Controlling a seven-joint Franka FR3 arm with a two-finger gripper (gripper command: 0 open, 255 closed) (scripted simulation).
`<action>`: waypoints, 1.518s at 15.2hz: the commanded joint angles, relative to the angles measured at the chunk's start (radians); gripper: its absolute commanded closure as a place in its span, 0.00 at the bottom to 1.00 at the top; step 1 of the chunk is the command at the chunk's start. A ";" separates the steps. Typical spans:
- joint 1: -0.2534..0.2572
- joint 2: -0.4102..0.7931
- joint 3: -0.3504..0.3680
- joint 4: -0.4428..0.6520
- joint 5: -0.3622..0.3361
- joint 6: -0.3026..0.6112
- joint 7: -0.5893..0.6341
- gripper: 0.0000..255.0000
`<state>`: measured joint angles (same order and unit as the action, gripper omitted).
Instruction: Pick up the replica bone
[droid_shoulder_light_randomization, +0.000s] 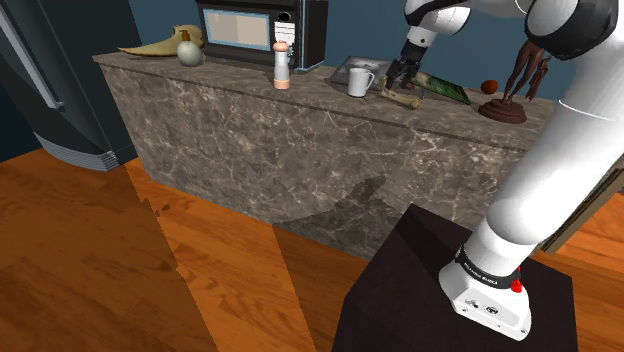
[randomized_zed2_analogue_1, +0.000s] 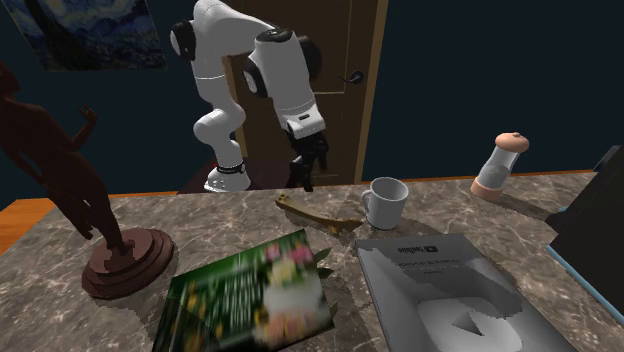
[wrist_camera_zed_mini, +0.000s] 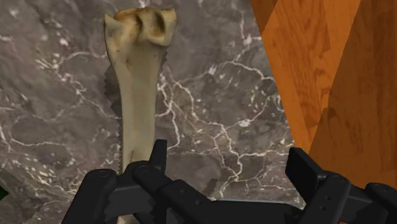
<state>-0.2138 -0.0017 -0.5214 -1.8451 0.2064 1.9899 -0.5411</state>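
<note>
— Hovering over the grey veined marble bench (droid_shoulder_light_randomization: 250, 140)?
— Holding the black two-finger gripper (wrist_camera_zed_mini: 229, 158) wide apart, clasping nothing, for straddling.
— Targeting the long pale tan bone (wrist_camera_zed_mini: 137, 83) lying there?
— Passing by one finger (wrist_camera_zed_mini: 158, 158); likely needing centring.

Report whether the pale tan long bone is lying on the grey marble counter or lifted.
Lying flat: the pale tan bone rests along the grey marble counter; the black gripper stands open, clasping nothing.
</note>
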 joint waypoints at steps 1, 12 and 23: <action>-0.022 0.072 -0.022 0.062 0.049 0.001 -0.034 0.00; -0.083 0.220 -0.039 0.112 0.164 0.069 -0.117 0.00; -0.084 0.219 -0.040 0.104 0.165 0.076 -0.120 1.00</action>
<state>-0.2971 0.2173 -0.5609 -1.7410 0.3710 2.0659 -0.6610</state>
